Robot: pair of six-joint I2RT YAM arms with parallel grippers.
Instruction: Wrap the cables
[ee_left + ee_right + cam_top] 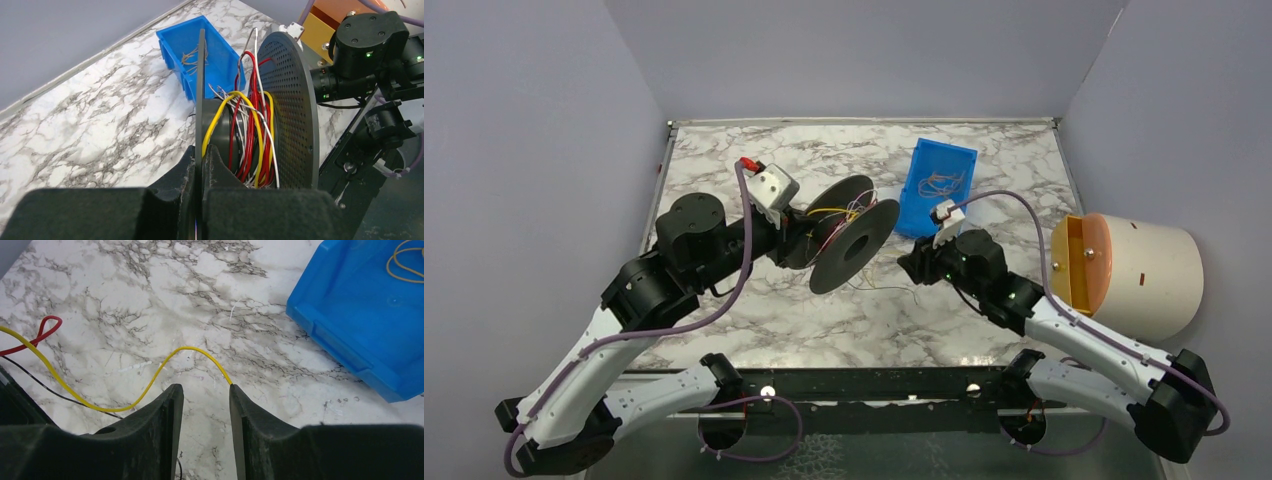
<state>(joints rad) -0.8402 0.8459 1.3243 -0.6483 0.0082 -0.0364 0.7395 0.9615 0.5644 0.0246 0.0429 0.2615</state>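
Note:
A black spool (pixel 854 235) with red, yellow and white cables (pixel 250 135) wound on its hub is held on edge above mid-table. My left gripper (pixel 796 238) is shut on the spool's near flange (pixel 200 90), pinching it between both fingers (pixel 220 165). My right gripper (pixel 206 390) is open, low over the marble just right of the spool. A loose yellow cable (pixel 150 385) arcs in the air in front of its fingertips, its end near the right fingertip. A red cable loop (pixel 42 330) and a thin black cable (pixel 45 387) lie to its left.
A blue bin (pixel 939 185) with thin wires inside sits behind the right gripper; it also shows in the right wrist view (pixel 365 325). A large cream and orange cylinder (pixel 1139 275) lies at the right edge. Grey walls enclose the marble table (pixel 824 320).

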